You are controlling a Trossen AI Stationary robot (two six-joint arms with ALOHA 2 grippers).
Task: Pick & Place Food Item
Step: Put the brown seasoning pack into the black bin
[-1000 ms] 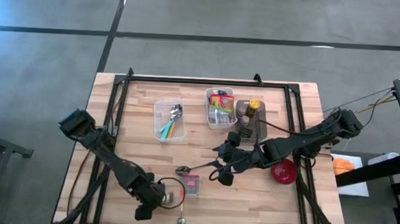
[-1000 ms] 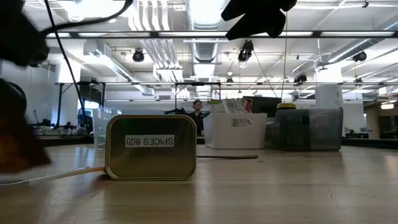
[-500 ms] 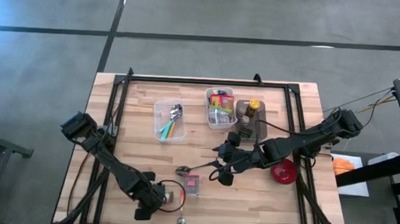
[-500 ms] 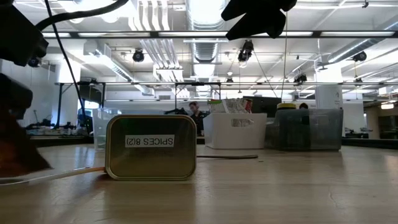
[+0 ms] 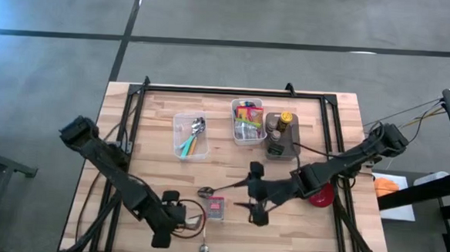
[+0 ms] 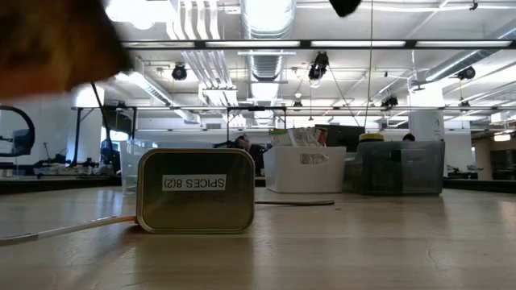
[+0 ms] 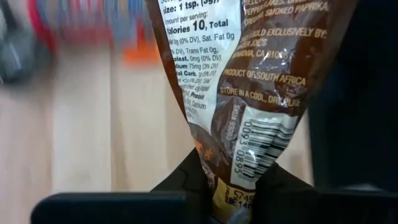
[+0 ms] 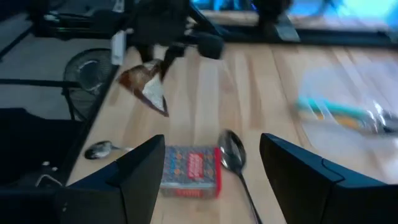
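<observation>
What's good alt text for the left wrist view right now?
Close-up of a brown seasoning packet pinched at one end between the left gripper's shut jaws, its nutrition panel and barcode facing the camera. Behind it lies the light wooden table, with blurred red and orange items at the far edge.

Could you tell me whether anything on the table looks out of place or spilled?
Nothing is spilled. Two spoons lie loose on the table: one beside the spice tin, another at the table's near edge. The left gripper has its jaws shut on a brown packet.
</observation>
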